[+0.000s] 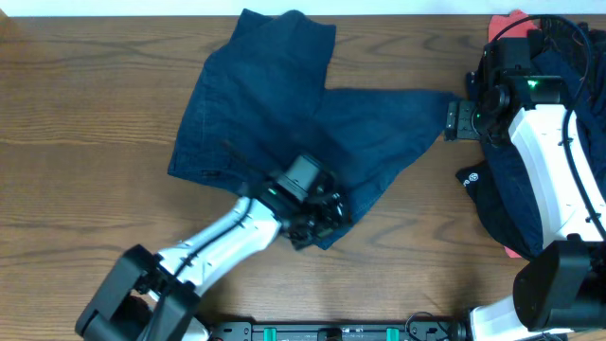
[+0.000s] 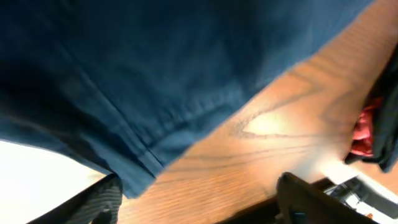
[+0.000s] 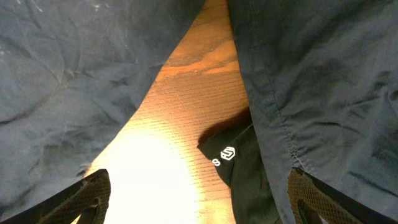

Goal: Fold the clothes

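Note:
The navy shorts-like garment (image 1: 284, 104) lies spread on the wooden table (image 1: 85, 104), one leg reaching right. My left gripper (image 1: 320, 213) is open at its lower right hem corner. In the left wrist view the navy cloth (image 2: 155, 74) fills the top, and its corner lies by one finger of the open left gripper (image 2: 199, 202) over bare wood. My right gripper (image 1: 459, 118) is open at the tip of the right leg. In the right wrist view the right gripper (image 3: 199, 199) spans wood and a black piece with a white logo (image 3: 227, 152), with navy cloth (image 3: 62, 74) on both sides.
A pile of clothes lies at the right edge under the right arm: navy cloth (image 1: 502, 189), the black logo piece (image 1: 471, 177) and a coral-red piece (image 1: 507, 21), which also shows in the left wrist view (image 2: 364, 134). Bare wood lies left and in front.

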